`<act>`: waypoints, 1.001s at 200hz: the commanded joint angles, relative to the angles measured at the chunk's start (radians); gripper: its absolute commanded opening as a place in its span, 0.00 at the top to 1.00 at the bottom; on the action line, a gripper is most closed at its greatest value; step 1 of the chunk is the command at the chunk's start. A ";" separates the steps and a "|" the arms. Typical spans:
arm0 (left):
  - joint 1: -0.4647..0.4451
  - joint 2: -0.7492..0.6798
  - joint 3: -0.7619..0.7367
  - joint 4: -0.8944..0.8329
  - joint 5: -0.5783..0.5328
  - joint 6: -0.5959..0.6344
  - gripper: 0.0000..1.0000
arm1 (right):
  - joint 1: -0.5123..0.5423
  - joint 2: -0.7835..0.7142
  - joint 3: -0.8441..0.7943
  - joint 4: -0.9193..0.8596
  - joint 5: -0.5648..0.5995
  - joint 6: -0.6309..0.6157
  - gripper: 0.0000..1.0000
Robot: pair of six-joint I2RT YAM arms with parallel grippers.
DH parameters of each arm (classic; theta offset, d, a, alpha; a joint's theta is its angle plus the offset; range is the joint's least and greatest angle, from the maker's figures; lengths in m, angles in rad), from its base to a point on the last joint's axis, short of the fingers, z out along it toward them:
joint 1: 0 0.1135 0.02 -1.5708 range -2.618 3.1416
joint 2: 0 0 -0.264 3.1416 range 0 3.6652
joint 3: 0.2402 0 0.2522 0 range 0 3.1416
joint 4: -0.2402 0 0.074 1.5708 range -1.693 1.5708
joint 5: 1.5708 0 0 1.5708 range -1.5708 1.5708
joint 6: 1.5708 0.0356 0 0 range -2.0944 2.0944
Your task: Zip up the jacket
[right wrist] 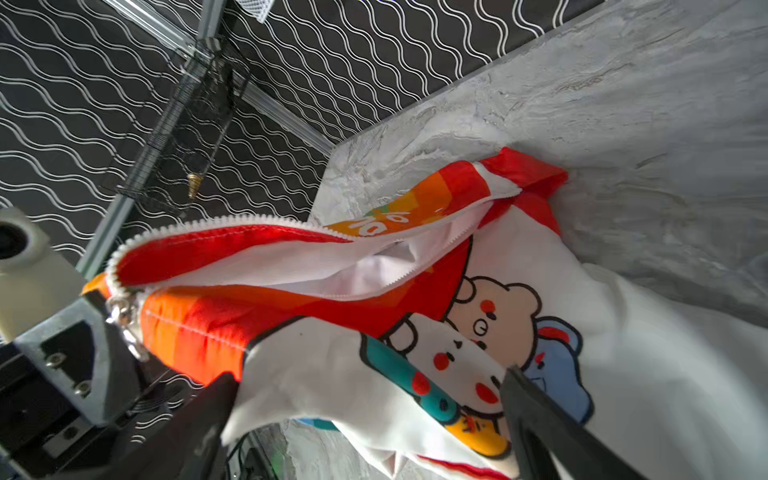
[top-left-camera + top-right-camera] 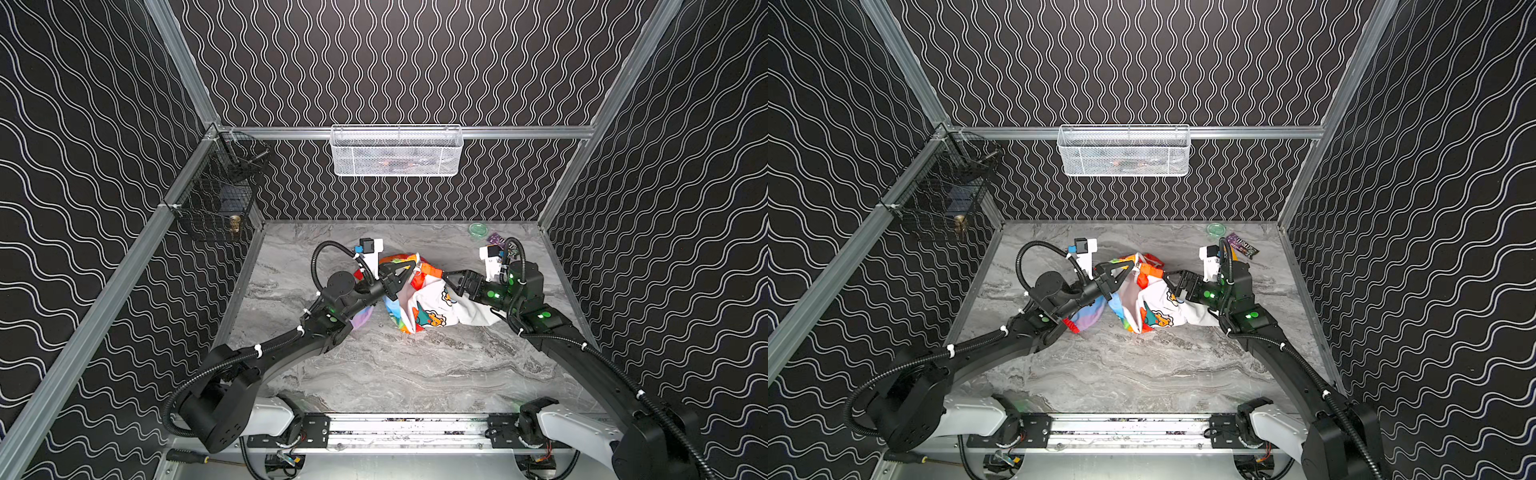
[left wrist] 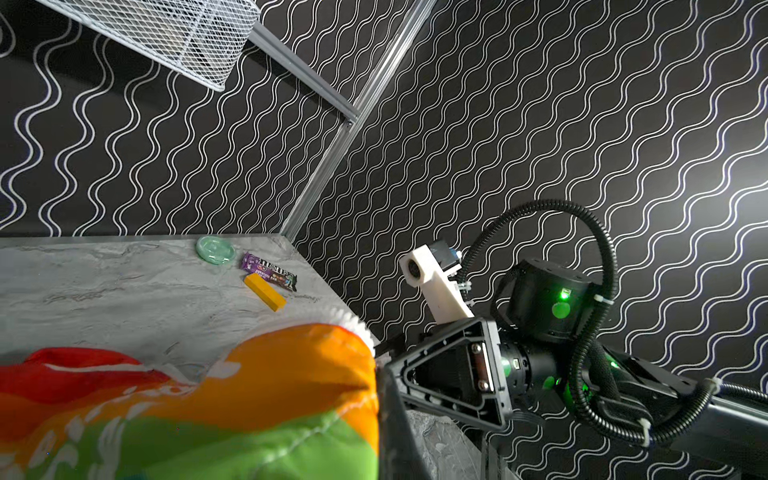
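The jacket point(image 2: 419, 299) lies bunched mid-table in both top views, rainbow shell and white cartoon-print lining point(image 1: 478, 332) showing. Its white zipper point(image 1: 257, 222) gapes open along most of its length, and the metal slider point(image 1: 122, 316) sits at one end. My left gripper point(image 2: 409, 270) is shut on the jacket's edge right by that slider; orange and green fabric point(image 3: 249, 395) fills the left wrist view beside one dark finger point(image 3: 392, 424). From the right, my right gripper point(image 2: 446, 278) point(image 1: 365, 399) stands open, its fingers point(image 1: 536, 419) wide apart on either side of a fold of lining.
At the back right of the table lie a green lid point(image 2: 478, 228), a purple candy bar point(image 2: 496, 240) and a yellow block point(image 3: 264, 291). A white mesh basket point(image 2: 397, 151) hangs on the back wall, a black wire basket point(image 2: 216, 195) on the left wall.
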 commanded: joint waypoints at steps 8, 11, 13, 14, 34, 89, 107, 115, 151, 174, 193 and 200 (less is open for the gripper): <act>0.002 -0.035 -0.013 -0.066 0.024 0.002 1.00 | -0.018 0.040 0.005 -0.114 0.064 -0.049 0.01; 0.001 -0.039 -0.015 -0.077 0.024 0.000 1.00 | -0.021 0.048 0.007 -0.123 0.066 -0.051 0.01; 0.002 -0.042 -0.017 -0.083 0.026 -0.001 1.00 | -0.023 0.054 0.009 -0.129 0.068 -0.052 0.01; 0.002 -0.043 -0.018 -0.086 0.026 -0.001 1.00 | -0.024 0.056 0.010 -0.134 0.069 -0.054 0.01; 0.001 -0.074 -0.041 -0.144 0.040 -0.016 1.00 | -0.038 0.121 0.028 -0.218 0.122 -0.065 0.02; 0.000 -0.151 -0.112 -0.323 0.096 -0.056 1.00 | -0.060 0.247 -0.064 -0.190 0.114 -0.036 0.12; 0.001 -0.170 -0.142 -0.354 0.105 -0.066 1.00 | -0.060 0.279 -0.102 -0.148 0.097 -0.019 0.15; 0.002 -0.176 -0.155 -0.365 0.110 -0.071 1.00 | -0.060 0.291 -0.117 -0.126 0.089 -0.009 0.16; 0.002 -0.210 -0.184 -0.426 0.139 -0.060 1.00 | -0.061 0.346 -0.155 -0.037 0.064 0.012 0.19; 0.001 -0.231 -0.198 -0.455 0.150 -0.051 1.00 | -0.061 0.405 -0.132 0.003 0.055 0.016 0.20; 0.001 -0.249 -0.206 -0.469 0.149 -0.047 1.00 | -0.060 0.456 -0.090 0.027 0.046 0.011 0.20; 0.002 -0.256 -0.206 -0.474 0.145 -0.043 1.00 | -0.059 0.472 -0.072 0.031 0.040 0.008 0.21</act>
